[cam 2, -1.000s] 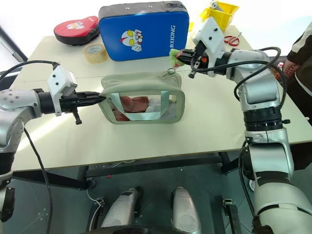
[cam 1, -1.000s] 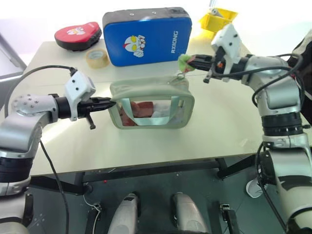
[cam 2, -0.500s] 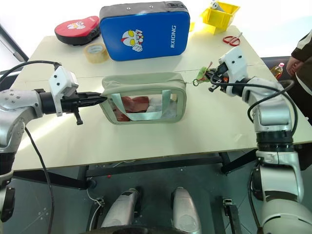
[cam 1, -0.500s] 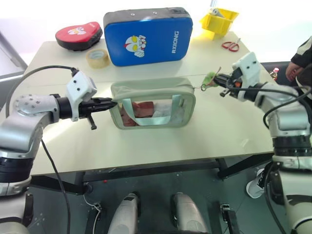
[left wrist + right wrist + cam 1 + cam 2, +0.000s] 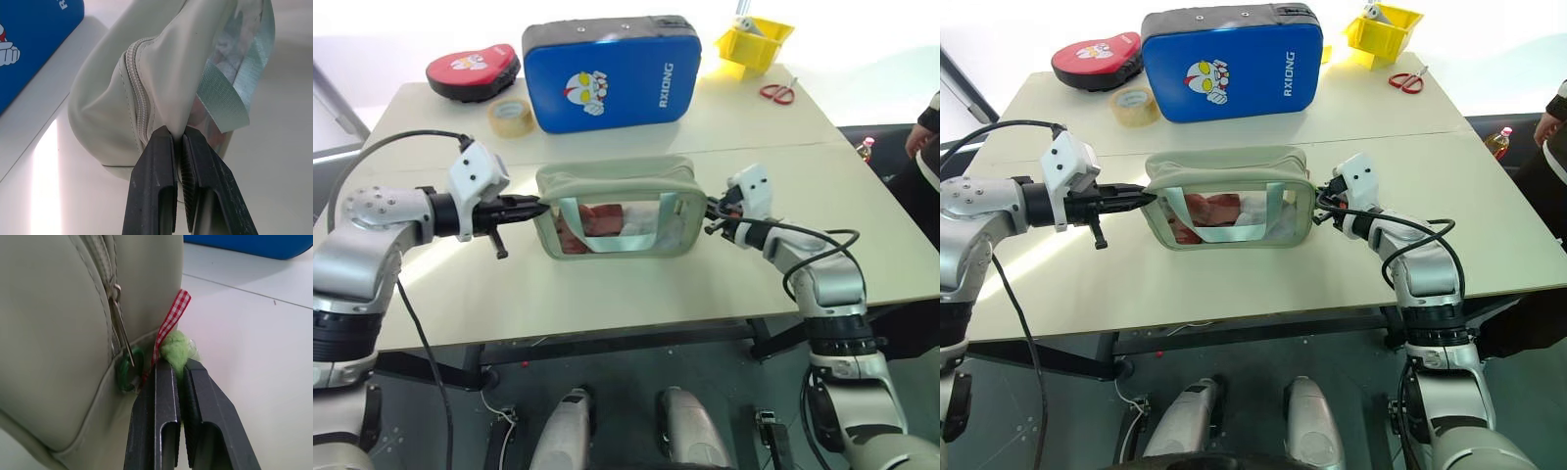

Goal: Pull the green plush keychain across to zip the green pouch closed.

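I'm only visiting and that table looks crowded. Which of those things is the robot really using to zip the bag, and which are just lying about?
In use:
- green pouch
- green plush keychain
- left gripper, pinching the pouch's end
- right gripper, pinching the keychain

Lying about:
- blue pad
- red pad
- tape roll
- scissors
- yellow bin

Bright, perhaps window light overexposes the far background, leaving glare on the table (image 5: pixel 636 284).

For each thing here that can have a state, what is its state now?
Pouch: upright on the table, zipper closed along the top.
Keychain: pinched at the pouch's right end.
Left gripper: shut on the pouch's left end.
Right gripper: shut on the keychain.
Scissors: closed, lying flat.
Blue pad: propped upright.
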Available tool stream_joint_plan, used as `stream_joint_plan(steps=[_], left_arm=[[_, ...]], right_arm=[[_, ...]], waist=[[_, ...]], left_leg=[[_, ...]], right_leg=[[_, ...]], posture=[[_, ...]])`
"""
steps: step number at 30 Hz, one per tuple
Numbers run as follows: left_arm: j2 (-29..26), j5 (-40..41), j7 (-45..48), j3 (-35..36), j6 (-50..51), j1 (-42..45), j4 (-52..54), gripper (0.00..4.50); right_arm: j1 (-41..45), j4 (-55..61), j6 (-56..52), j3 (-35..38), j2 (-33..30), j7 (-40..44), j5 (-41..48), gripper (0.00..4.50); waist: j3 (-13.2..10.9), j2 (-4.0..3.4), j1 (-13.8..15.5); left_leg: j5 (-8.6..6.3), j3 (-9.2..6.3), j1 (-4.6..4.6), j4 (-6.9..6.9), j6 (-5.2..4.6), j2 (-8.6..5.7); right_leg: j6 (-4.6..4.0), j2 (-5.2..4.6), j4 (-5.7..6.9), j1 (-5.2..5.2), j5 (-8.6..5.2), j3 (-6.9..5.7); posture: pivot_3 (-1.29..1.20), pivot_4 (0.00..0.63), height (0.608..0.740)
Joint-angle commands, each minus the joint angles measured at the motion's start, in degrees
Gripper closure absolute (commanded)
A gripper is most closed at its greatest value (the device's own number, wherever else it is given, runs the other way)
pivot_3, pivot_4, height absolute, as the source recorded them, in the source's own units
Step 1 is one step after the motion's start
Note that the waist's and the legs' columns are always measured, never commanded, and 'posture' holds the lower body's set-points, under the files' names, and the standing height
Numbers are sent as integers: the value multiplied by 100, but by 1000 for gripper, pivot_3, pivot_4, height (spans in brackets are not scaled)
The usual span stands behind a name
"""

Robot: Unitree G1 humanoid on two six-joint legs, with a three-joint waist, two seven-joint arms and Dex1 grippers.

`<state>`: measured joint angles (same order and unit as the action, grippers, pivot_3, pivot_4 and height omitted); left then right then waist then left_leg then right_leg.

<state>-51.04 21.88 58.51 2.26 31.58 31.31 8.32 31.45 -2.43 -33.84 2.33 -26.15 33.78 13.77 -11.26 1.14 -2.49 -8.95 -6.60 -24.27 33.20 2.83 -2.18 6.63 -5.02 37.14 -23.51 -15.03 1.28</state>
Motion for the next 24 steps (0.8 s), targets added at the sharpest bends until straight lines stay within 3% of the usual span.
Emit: stream_joint_plan(steps=[1,3,9,12,13,15,20,21,24], left_arm=[[-12,-51,-5,22,-60,-6,11,4500],[-6,-57,-12,21,-74,-10,6,4500],[-26,-56,-8,51,-132,-4,-26,4500],[-38,-15,-3,122,-142,39,-66,4500],[-28,19,-3,154,-128,75,-101,3745],[-26,113,51,214,-108,126,-140,2961],[-176,493,110,529,301,471,-282,313],[-219,494,55,576,381,546,-331,56],[-486,487,205,671,458,611,-423,56]], right_arm=[[237,191,-37,145,-248,238,173,3792],[373,260,-90,163,-446,523,292,3025],[875,215,-77,187,-1338,1492,513,31],[1213,88,-131,180,-1864,2243,736,31],[1344,32,-160,152,-2041,2519,807,0],[1535,-32,-160,68,-2293,2981,910,0],[1875,-165,-31,-102,-2420,3416,860,0],[1933,-187,-15,-111,-2398,3427,851,0],[2107,-269,-3,-129,-2323,3409,846,0]], waist=[[0,0,0],[0,-1,0],[-1,-1,1],[-2,-3,1],[-2,-4,1],[-2,-4,-6],[-3,-3,-4],[-3,-3,-4],[-3,-3,-11]], left_leg=[[0,0,0,0,0,0],[0,0,0,0,0,0],[0,1,-1,0,0,0],[0,1,-2,0,0,0],[0,1,-2,0,0,0],[-1,1,-2,0,-1,1],[-1,1,-3,0,-2,2],[-1,1,-4,1,-2,2],[-1,2,-9,-1,-1,1]], right_leg=[[0,0,0,0,0,0],[0,0,0,0,0,0],[0,-1,-1,0,0,0],[0,-1,-3,1,0,-1],[0,-1,-3,0,0,-1],[0,-1,-4,-1,-1,-1],[0,0,-6,-1,-1,-2],[0,0,-6,-2,-1,-1],[1,-1,-6,-9,-1,0]], posture=[[0,150,740],[0,150,740],[0,150,740],[0,150,740],[0,150,740],[0,150,740],[0,150,740],[0,150,740],[0,150,740]])
